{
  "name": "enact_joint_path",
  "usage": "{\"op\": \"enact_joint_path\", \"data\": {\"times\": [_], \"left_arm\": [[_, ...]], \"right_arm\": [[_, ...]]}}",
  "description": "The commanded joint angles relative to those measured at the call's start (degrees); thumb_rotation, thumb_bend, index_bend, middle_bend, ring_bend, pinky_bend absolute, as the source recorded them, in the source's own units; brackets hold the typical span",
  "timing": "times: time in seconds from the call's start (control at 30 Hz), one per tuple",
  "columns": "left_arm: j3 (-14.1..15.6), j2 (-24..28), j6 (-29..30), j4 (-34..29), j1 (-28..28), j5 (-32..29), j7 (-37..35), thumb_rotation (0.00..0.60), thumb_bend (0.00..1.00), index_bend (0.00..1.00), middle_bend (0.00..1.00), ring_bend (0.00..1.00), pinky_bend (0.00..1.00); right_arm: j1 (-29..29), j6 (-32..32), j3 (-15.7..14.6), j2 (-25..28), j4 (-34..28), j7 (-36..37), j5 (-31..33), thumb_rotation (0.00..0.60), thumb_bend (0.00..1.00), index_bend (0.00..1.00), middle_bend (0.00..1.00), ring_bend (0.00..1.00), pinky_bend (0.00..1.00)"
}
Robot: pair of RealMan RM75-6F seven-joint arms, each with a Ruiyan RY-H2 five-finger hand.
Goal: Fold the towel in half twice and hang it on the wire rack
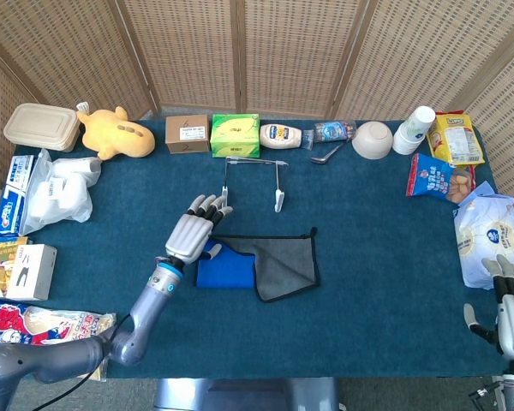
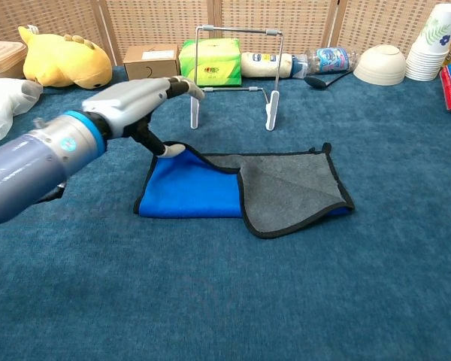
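I had my left hand (image 2: 139, 101) at the towel (image 2: 240, 188)'s back-left corner, thumb touching it, fingers spread, holding nothing, readying the fold; my right hand (image 1: 512, 318) idled open.

towel (image 2: 233, 189) before wire rack (image 2: 233, 71), left hand (image 2: 139, 101) beside

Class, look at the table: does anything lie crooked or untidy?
Yes: the towel is folded unevenly. Its grey flap sits skewed over the blue layer, edges not matching. The left hand touches its far left corner.
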Motion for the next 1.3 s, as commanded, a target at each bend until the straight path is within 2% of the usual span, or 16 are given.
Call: {"op": "enact_joint_path", "data": {"times": [0.03,0.2,0.53,0.9,1.3], "left_arm": [[1.6,3.7,1.5,-5.6,2.2,1.5,-0.7,0.6,0.42,0.14,0.03,0.0,0.0],[3.4,8.2,3.2,-12.9,4.7,2.2,0.4,0.6,0.42,0.15,0.03,0.0,0.0],[8.1,20.0,10.3,-27.2,12.6,3.5,2.0,0.6,0.42,0.19,0.05,0.0,0.0],[12.5,29.4,19.1,-34.7,22.1,4.4,1.1,0.6,0.42,0.23,0.07,0.0,0.0],[13.0,35.1,25.6,-39.2,28.2,8.6,-1.6,0.6,0.42,0.25,0.1,0.0,0.0]], "right_arm": [[0.5,-0.6,0.1,0.0,0.0,-0.2,-0.1,0.6,0.38,0.11,0.03,0.0,0.0],[2.0,-2.7,0.1,0.2,0.0,-0.7,-0.7,0.6,0.38,0.11,0.03,0.0,0.0],[7.1,-9.1,-0.4,-0.5,-0.1,-0.9,-5.2,0.6,0.38,0.13,0.03,0.0,0.0],[16.1,-19.9,-1.2,-3.8,-0.9,-0.6,-11.4,0.6,0.32,0.14,0.03,0.0,0.0],[25.1,-27.6,-0.1,-11.8,1.5,-6.6,-12.6,0.6,0.22,0.15,0.06,0.0,0.0]]}}
